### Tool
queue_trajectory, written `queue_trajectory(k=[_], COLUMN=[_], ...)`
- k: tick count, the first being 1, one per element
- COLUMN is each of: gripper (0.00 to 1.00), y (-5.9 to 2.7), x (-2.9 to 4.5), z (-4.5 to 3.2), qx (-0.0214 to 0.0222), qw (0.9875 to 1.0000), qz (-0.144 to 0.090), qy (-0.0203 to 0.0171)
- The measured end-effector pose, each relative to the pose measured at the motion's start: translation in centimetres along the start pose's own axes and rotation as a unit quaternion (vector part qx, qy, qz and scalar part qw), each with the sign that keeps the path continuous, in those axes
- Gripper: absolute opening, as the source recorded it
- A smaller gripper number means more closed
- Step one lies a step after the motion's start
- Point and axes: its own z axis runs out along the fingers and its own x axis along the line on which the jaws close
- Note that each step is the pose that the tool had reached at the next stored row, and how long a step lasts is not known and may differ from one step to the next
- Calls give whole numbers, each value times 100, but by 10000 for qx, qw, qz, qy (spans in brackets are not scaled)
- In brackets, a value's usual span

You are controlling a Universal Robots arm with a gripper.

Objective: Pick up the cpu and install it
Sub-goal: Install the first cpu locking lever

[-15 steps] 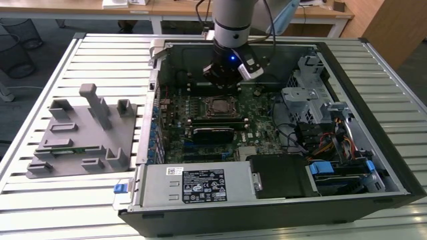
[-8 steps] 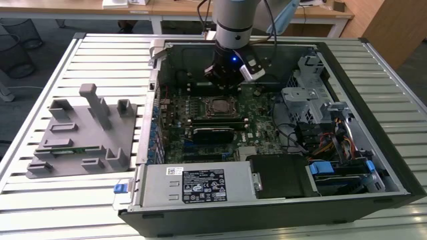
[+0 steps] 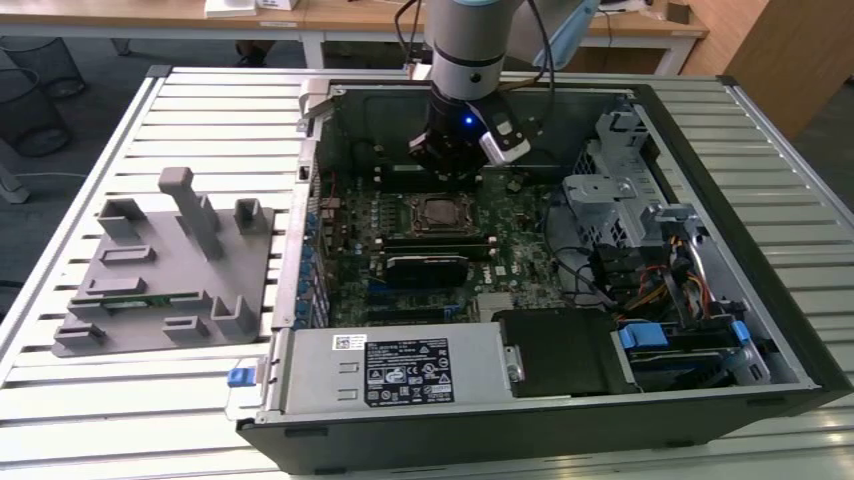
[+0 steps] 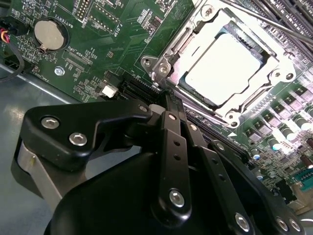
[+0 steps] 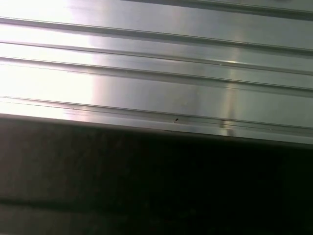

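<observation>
The black two-fingered gripper (image 4: 168, 98) is seen close up in the second wrist view, its jaws pressed together and holding nothing. Just beyond their tips lies the cpu (image 4: 224, 66), a small flat square chip with a silver-grey metal top, seated inside the shiny metal socket frame (image 4: 161, 66) on the green motherboard (image 4: 117, 29). The chip appears to sit flat and is not touched by the jaws. To one side of the jaws, farther off, a round silver coin battery (image 4: 50, 34) is set in the board.

The placing step is judged to be done, with the chip released in its socket. Any further move would call for a clean departure past the socket frame and care not to nudge the chip.

In the exterior view, the gripper (image 3: 451, 172) is shown hanging inside the open black computer case (image 3: 534, 430), just behind the socket (image 3: 438, 212). A grey moulded parts tray (image 3: 147, 270) is seen well apart on the ribbed metal bench (image 3: 134, 400), which the second wrist view does not cover. Ribbed metal slats (image 5: 156, 73) above a dark band are given in the first wrist view.
</observation>
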Motion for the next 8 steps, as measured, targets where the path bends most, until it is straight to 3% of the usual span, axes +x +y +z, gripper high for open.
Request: queue_trajectory(k=[8], gripper=[11], y=[1], x=[0], z=[-11], qx=[0], qw=[10000], qz=[-1], qy=[0])
